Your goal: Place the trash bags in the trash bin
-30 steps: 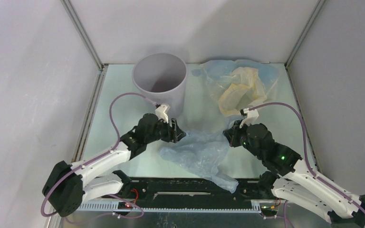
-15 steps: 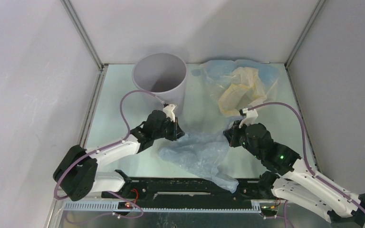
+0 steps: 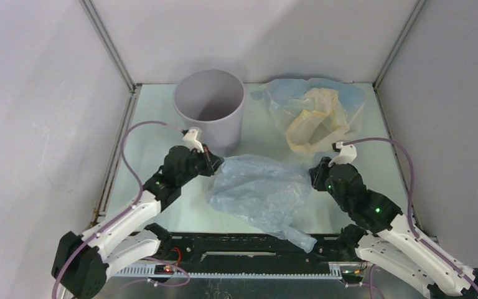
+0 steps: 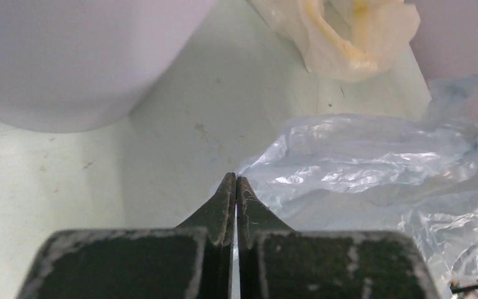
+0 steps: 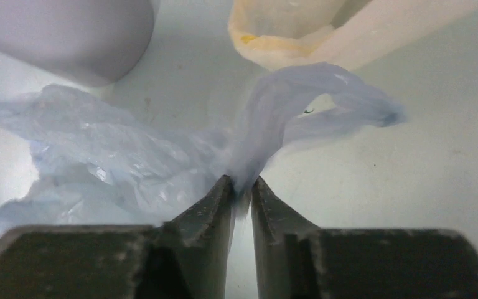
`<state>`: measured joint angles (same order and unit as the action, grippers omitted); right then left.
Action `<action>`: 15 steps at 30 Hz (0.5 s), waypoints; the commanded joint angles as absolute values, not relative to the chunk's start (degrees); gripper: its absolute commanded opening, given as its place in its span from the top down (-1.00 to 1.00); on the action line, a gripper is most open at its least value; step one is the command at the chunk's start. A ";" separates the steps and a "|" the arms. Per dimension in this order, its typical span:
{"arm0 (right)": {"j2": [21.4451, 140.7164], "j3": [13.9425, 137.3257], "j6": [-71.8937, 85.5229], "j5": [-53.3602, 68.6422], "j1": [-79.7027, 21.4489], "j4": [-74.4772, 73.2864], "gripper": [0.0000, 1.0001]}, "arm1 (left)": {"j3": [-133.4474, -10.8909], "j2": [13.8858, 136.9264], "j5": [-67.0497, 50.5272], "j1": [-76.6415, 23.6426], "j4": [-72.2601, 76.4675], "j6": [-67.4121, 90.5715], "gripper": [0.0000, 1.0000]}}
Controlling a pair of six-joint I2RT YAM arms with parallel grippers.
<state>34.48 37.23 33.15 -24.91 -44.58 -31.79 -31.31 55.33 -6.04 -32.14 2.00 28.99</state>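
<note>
The light grey trash bin (image 3: 208,103) stands upright at the back left; its wall fills the upper left of the left wrist view (image 4: 68,56). A pale blue-grey trash bag (image 3: 258,190) lies spread between both grippers. My left gripper (image 3: 216,163) is shut on the bag's left corner, just in front of the bin; in its own view the left gripper (image 4: 236,180) shows pressed jaws at the bag (image 4: 361,156) edge. My right gripper (image 5: 243,184) stands slightly open, with a twisted strand of the bag (image 5: 267,124) still between its tips.
A cream-yellow trash bag (image 3: 311,121) lies on a pale blue one (image 3: 280,93) at the back right, beside the bin. The enclosure walls close in on three sides. The black base rail (image 3: 249,246) runs along the near edge.
The left gripper shut on the bag's corner and drew it left toward the bin, spreading the bag. The right gripper's jaws parted a little and it shifted right.
</note>
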 commanded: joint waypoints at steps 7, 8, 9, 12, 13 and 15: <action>32.14 37.52 32.23 -23.07 -42.37 -32.54 -0.48 | -29.41 50.17 -0.53 -30.42 -2.03 31.53 1.00; 32.18 37.53 30.86 -20.92 -42.30 -32.14 -0.49 | -29.52 50.18 -0.60 -30.41 -2.29 31.50 1.00; 32.41 37.55 30.18 -18.72 -42.23 -31.82 -0.49 | -29.57 50.26 -0.66 -30.37 -2.38 31.48 1.00; 33.47 37.52 29.94 -13.53 -42.28 -31.25 -0.49 | -29.78 50.76 -0.54 -30.25 -3.00 31.48 1.00; 33.95 37.48 30.18 -11.45 -42.28 -31.20 -0.51 | -29.87 50.84 -0.36 -30.16 -3.25 31.47 1.00; 34.88 37.52 31.29 -5.73 -42.47 -31.12 -0.57 | -30.05 51.10 -0.18 -30.06 -3.79 31.68 1.00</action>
